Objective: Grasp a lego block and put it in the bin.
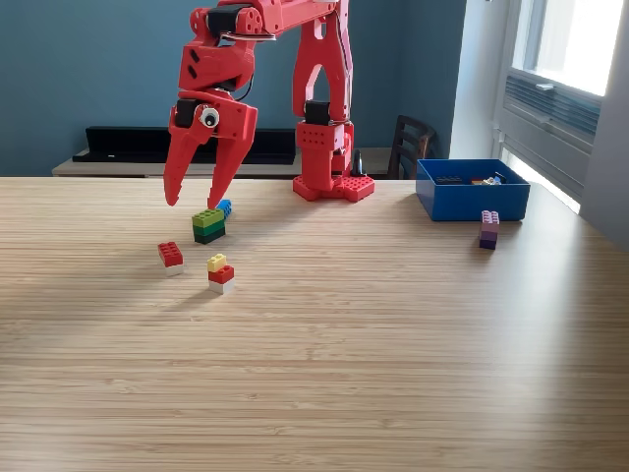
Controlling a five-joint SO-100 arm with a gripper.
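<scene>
My red gripper (195, 197) hangs open above the table at the exterior view's left, fingers pointing down, nothing between them. Just below and slightly right of it sits a green lego block stack (208, 225) with a blue block (225, 207) behind it. A red-and-white block (170, 257) lies to the left in front. A yellow, red and white stack (220, 273) stands nearer the camera. A pink and purple stack (488, 229) sits at the right, in front of the blue bin (472, 199), which holds a few small pieces.
The arm's red base (333, 186) stands at the table's back middle. A dark chair (410, 147) is behind the table. A long black tray (128, 145) lies on a shelf by the blue wall. A window is at the right.
</scene>
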